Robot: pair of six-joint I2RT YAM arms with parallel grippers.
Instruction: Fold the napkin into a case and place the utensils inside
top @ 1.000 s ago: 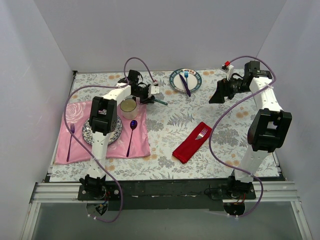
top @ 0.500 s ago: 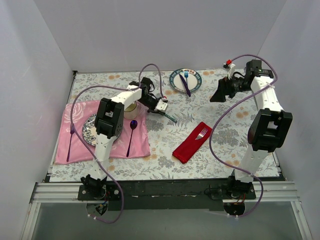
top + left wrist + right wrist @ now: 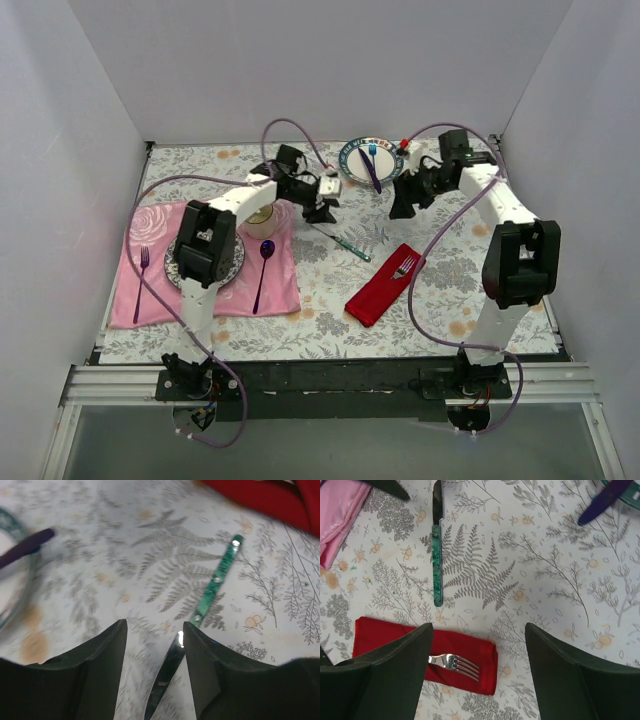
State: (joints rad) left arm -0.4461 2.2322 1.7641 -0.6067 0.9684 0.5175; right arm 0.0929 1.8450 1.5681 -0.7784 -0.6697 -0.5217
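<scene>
The red napkin (image 3: 375, 293) lies folded on the floral cloth right of centre. The silver fork (image 3: 404, 267) sticks out of its far end, tines showing, handle hidden. In the right wrist view the napkin (image 3: 405, 637) and fork (image 3: 454, 664) lie under my open right gripper (image 3: 479, 627). The teal-handled knife (image 3: 343, 242) lies flat on the cloth just left of the napkin. My left gripper (image 3: 322, 210) is open over its blade end. In the left wrist view the blade (image 3: 167, 672) runs between the fingertips (image 3: 192, 635), untouched, and the handle (image 3: 219, 577) points at the napkin (image 3: 260, 497). My right gripper (image 3: 398, 205) hovers behind the napkin.
A plate (image 3: 346, 166) at the back holds a blue fork and purple knife (image 3: 369, 168). The pink placemat (image 3: 285, 290) at left carries a patterned plate (image 3: 172, 268), a cup (image 3: 258, 212), a purple spoon (image 3: 263, 268) and a purple fork (image 3: 140, 283).
My left gripper carried the knife from the back left toward the middle, then opened and left it flat on the cloth. My right arm swung left toward the centre.
</scene>
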